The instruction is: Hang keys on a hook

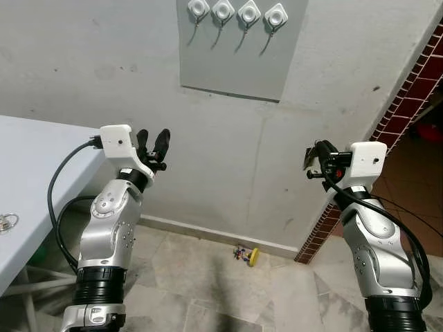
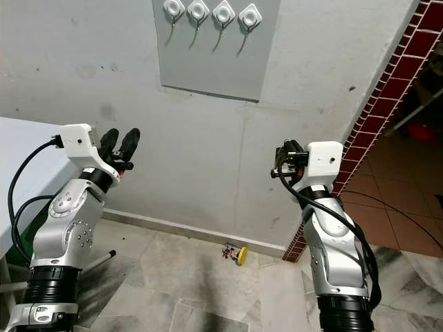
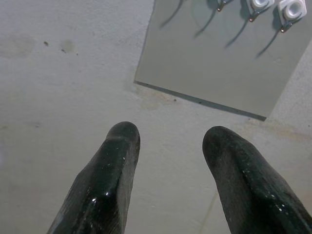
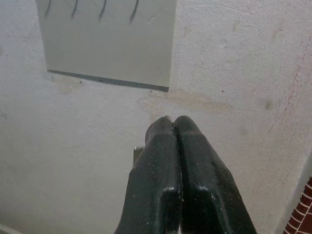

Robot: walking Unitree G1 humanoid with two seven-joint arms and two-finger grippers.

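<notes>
Several white hooks (image 1: pixel 237 12) sit in a row on a grey panel (image 1: pixel 239 62) high on the wall. A small bunch with a yellow tag, probably not the keys, lies on the floor tiles at the foot of the wall. My left gripper (image 1: pixel 152 142) is raised below and left of the panel, open and holding nothing, as the left wrist view (image 3: pixel 168 139) confirms. Held up to the right of the panel, my right gripper (image 1: pixel 313 159) is shut, its fingers (image 4: pixel 165 161) pressed together. A small grey bit (image 4: pixel 137 153) peeks out beside them; I cannot tell what it is.
A white table (image 1: pixel 41 173) stands at the left, with a small ring-like object (image 1: pixel 7 222) near its edge. A red brick pillar (image 1: pixel 408 90) borders the wall on the right. Grey floor tiles (image 1: pixel 208 290) lie between my arms.
</notes>
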